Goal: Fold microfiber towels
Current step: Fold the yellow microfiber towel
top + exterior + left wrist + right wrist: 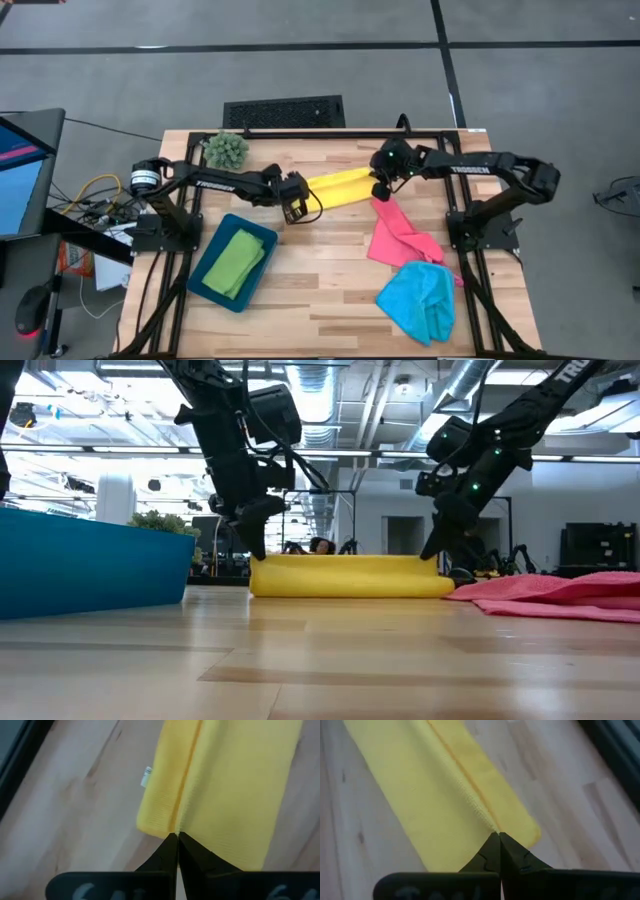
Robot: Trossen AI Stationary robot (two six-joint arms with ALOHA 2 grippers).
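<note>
- The yellow towel [342,186] lies as a long folded strip across the far middle of the wooden table [320,290], stretched between the two arms.
- The left gripper [297,206] is at the strip's left end, fingers clenched tight on the top layer's edge; its wrist camera shows the tips [176,840] pinched together right on the yellow fold line [187,775].
- The right gripper [380,190] mirrors it at the other end, jaws pressed together on the raised seam of the cloth [462,790], tips at [496,839].
- From table height, the yellow towel's held edge is raised off the wood, both grippers [255,545] [432,548] at its two ends.
- The pink towel [397,238] lies crumpled just in front of the right gripper, its upper corner near the yellow strip's right end.
- The light blue towel [418,300] is bunched at the near right, touching the pink one's lower edge.
- The green towel [236,262] rests folded inside the teal tray [206,277] at the near left.
- A spiky green plant ball [227,150] stands at the far left corner, well clear of the action.
</note>
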